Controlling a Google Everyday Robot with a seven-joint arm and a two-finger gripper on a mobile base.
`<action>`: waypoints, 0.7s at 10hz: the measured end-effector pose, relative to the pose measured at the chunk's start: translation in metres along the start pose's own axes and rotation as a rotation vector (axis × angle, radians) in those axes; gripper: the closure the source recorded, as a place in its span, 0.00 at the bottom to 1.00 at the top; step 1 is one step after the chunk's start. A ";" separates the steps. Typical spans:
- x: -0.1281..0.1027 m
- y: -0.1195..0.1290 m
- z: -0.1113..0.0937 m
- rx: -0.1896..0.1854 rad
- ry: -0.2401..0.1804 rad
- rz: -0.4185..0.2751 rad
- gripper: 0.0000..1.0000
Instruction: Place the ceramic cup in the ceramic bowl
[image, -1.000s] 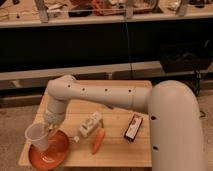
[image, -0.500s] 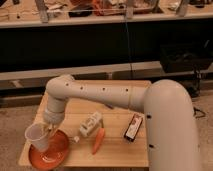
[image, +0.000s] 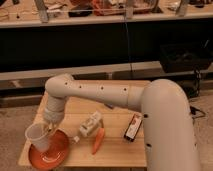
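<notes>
Gripper (image: 50, 128), jaws apparently clamped on the ceramic cup (image: 38, 138), held it tilted over the ceramic bowl (image: 61, 148). Right of the bowl lay a white carton (image: 90, 124), a carrot (image: 98, 141) and a dark packet (image: 133, 127).

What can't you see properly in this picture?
Camera view only:
1. The gripper, shut, sits by the rim of the ceramic cup above the ceramic bowl; the cup hides its fingertips.
2. Whether the cup's base touches the bowl: this angle doesn't show.
3. Label on the dark packet: too small.
4. Right corner of the table: hidden by the robot's arm.
</notes>
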 end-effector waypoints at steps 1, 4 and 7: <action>0.000 -0.001 0.000 -0.003 -0.002 0.001 1.00; 0.003 -0.001 -0.001 -0.012 -0.005 0.004 1.00; 0.005 -0.001 -0.001 -0.020 -0.007 0.008 1.00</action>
